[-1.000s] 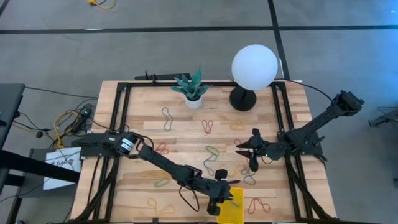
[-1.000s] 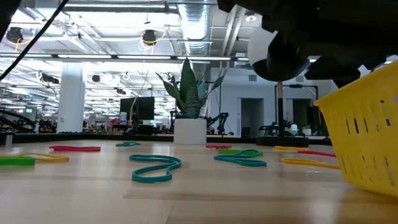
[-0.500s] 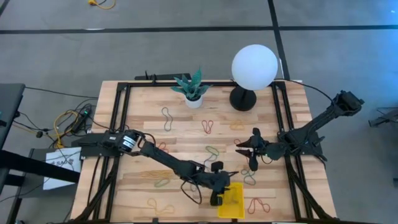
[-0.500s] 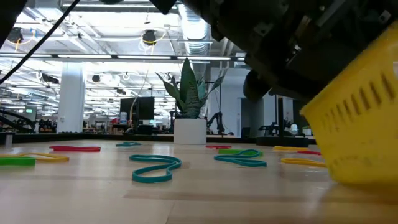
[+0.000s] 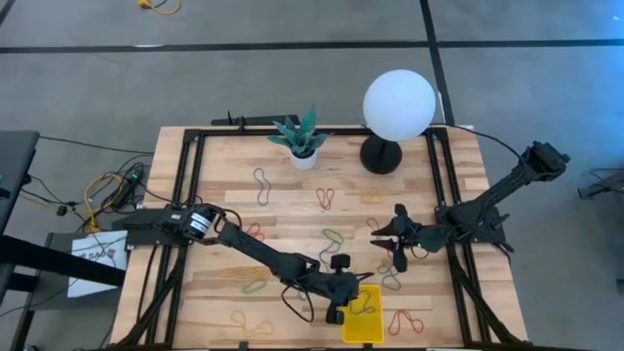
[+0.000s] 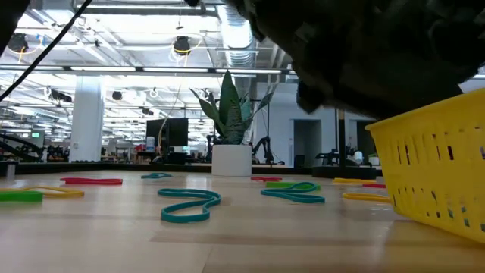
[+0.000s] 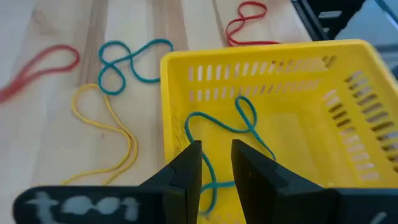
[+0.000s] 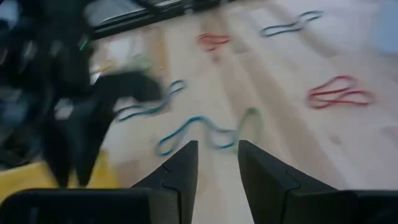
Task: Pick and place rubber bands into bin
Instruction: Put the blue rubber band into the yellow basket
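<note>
The yellow bin (image 5: pixel 366 317) sits near the table's near edge and also shows in the low view (image 6: pixel 432 174). A teal rubber band (image 7: pixel 245 124) lies inside it. My left gripper (image 5: pixel 334 314) is at the bin's left wall, open, with its fingers over the wall and one end of that band (image 7: pixel 216 168). My right gripper (image 5: pixel 397 255) is open above the table right of centre. A teal and green band (image 8: pixel 205 132) lies flat ahead of it (image 8: pixel 217 165). More bands lie scattered: red (image 5: pixel 327 198), green (image 5: pixel 331 237), red (image 5: pixel 405 322), yellow (image 5: pixel 252 322). My left gripper stands over the bin's left wall (image 7: pixel 180 93), pointing down and toward the table's right. I cannot tell whether its fingers touch the wall or the teal band below them.
A white plant pot (image 5: pixel 302 156) and a globe lamp (image 5: pixel 398 107) stand at the far edge. Black frame rails (image 5: pixel 190 195) run along the table's left and right sides. Teal bands (image 6: pixel 189 205) lie on the wood in the low view.
The bin has slid a little toward the far edge. In the low view it was tipped up and now sits flatter. My left gripper has moved with it, slightly toward the far edge.
</note>
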Controlling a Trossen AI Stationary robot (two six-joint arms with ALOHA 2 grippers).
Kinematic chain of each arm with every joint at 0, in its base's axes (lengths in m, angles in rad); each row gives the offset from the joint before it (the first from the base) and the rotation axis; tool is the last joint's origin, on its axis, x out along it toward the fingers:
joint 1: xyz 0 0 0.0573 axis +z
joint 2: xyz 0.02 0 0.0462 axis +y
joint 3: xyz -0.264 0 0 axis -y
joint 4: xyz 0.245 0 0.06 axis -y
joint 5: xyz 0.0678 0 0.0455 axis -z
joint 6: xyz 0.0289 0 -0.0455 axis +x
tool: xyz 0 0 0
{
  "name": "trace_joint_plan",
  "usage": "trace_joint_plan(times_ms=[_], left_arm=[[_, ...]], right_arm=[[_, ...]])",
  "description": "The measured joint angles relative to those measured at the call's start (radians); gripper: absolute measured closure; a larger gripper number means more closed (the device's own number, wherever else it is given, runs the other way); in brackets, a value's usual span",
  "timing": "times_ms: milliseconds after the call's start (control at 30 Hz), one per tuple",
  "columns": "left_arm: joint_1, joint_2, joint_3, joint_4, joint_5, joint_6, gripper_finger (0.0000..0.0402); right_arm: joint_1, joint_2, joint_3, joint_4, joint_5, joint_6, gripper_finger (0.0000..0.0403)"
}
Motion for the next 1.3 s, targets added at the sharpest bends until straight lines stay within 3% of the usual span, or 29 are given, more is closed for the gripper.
trace_joint_plan(times_ms=[167, 433, 533, 667, 800, 1000, 1133, 1300], left_arm=[[-0.019, -0.148, 0.001, -0.148, -0.084, 0.061, 0.0326], [-0.085, -0.42, -0.006, -0.424, -0.415, 0.117, 0.0326], [-0.109, -0.518, -0.084, -0.478, -0.557, 0.083, 0.0326], [-0.117, -0.672, -0.31, -0.485, -0.701, -0.126, 0.0326], [-0.092, -0.821, -0.633, -0.267, -0.726, -0.288, 0.0326], [-0.015, -0.934, -1.019, 0.249, -0.668, -0.299, 0.0327], [0.042, -0.947, -1.143, 0.467, -0.602, -0.279, 0.0327], [0.089, -0.946, -1.158, 0.528, -0.546, -0.222, 0.0327]], right_arm=[[0.089, -0.008, 0.0, -0.013, -0.03, 0.074, 0.0294], [0.196, -0.002, 0.0, -0.351, -0.103, 0.463, 0.0294], [0.202, 0.012, 0.0, -0.379, -0.177, 0.54, 0.0294], [0.218, 0.05, 0.015, -0.382, -0.212, 0.578, 0.0294], [0.229, 0.117, 0.074, -0.414, -0.212, 0.58, 0.0294], [0.228, 0.312, 0.182, -0.486, -0.229, 0.573, 0.0294], [0.228, 0.435, 0.257, -0.492, -0.206, 0.565, 0.0294], [0.217, 0.539, 0.326, -0.578, -0.194, 0.585, 0.0294]])
